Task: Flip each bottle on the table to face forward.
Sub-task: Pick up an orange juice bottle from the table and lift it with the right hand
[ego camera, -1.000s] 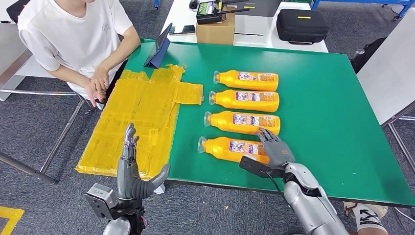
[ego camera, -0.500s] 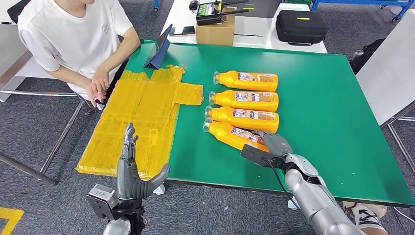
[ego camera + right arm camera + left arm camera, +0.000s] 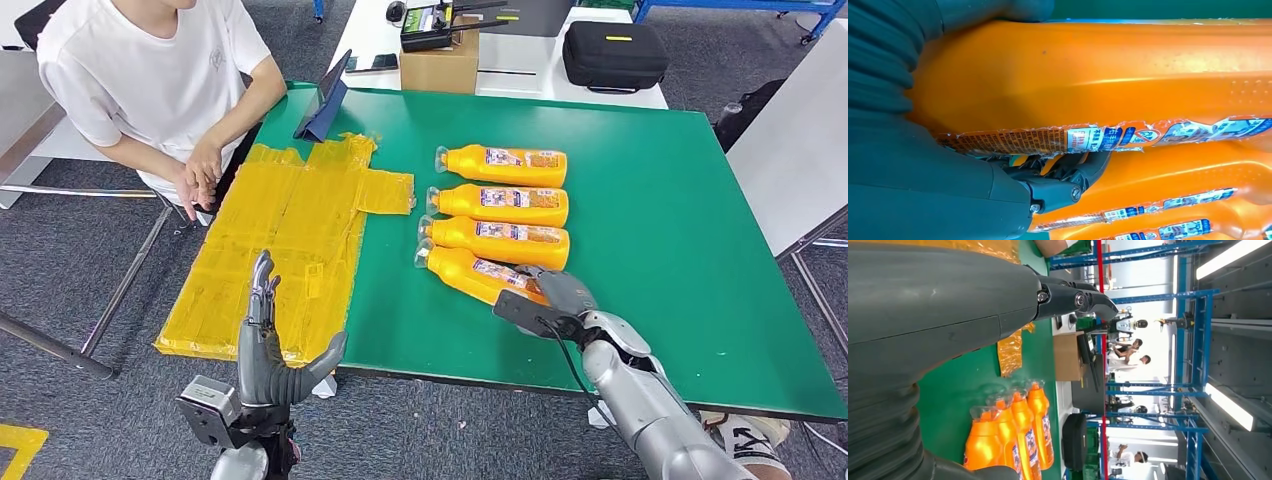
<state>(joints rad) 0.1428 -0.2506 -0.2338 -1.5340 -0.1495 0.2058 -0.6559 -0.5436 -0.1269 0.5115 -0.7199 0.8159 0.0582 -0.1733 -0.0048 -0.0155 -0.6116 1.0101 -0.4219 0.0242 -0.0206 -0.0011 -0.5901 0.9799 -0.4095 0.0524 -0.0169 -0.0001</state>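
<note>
Gripping the base of the nearest bottle, the right hand has swung it askew against its neighbour; flipping seems underway. Left hand stays open.

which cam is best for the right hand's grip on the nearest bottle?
Right wrist view: the right hand wraps the nearest bottle close up, dark fingers under its label edge. Head view shows the whole bottle lying skewed, grip small. Left wrist view catches the bottles' necks and part of their bodies.

The head view looks down on the table; both wrist views, turned sideways, share its bottles.
</note>
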